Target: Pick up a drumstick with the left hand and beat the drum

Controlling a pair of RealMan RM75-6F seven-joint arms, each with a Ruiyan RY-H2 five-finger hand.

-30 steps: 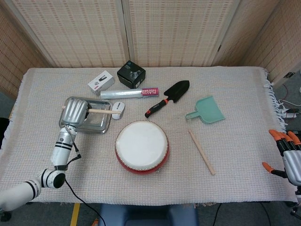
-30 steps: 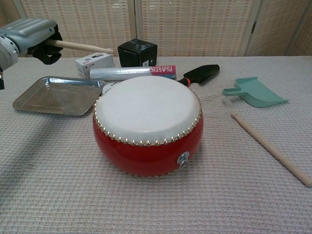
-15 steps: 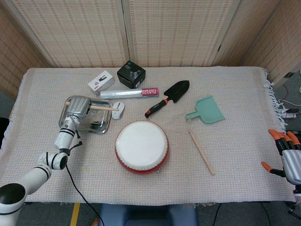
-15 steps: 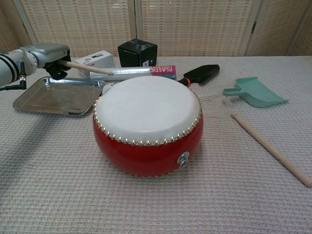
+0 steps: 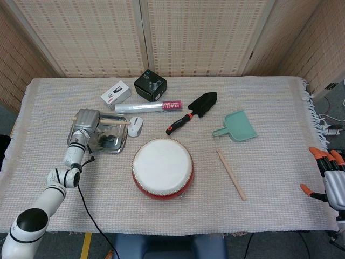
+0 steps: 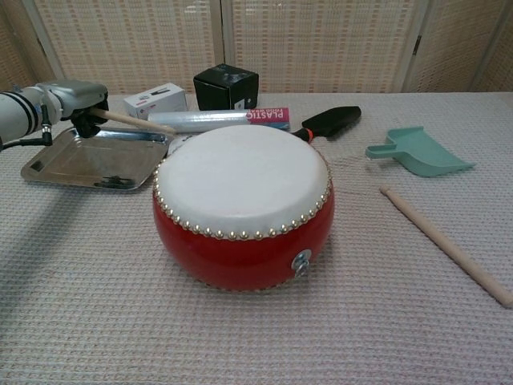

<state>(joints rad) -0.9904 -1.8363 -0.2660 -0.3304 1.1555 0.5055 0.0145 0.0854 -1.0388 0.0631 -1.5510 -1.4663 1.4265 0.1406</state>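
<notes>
— So where is the left hand [image 5: 86, 120]?

— It is over the far left part of the tray [image 5: 119, 144]. It holds one stick [image 6: 136, 122] in its closed fingers. The stick points to the right, past the tray's far edge, toward the mouse [image 5: 135, 125].

— And the drum [image 5: 162, 168]?

— It sits near the front of the counter [image 5: 280, 108], in the middle, a little to the right of the tray. Its white top is bare. A strip of open cloth lies between the drum and the tray.

— Is there another stick?

— Yes, the spare stick [image 5: 231, 174] lies flat to the right of the drum, apart from it, with cloth all around.

— What is behind the drum?

— A roll [image 5: 148, 107] with a pink label, a white box [image 5: 116, 94] and a black box [image 5: 150, 85] sit in the back. A trowel [image 5: 194, 111] lies tilted just right of the roll. A green dustpan [image 5: 237, 127] is further right, by itself.

— What about the right hand [image 5: 330, 179]?

— It is over the counter's right edge, well above the cloth. Its orange-tipped fingers are spread and it holds nothing.

— Where is the most room?

— The front left, the front right and the far right of the cloth are all open.
</notes>
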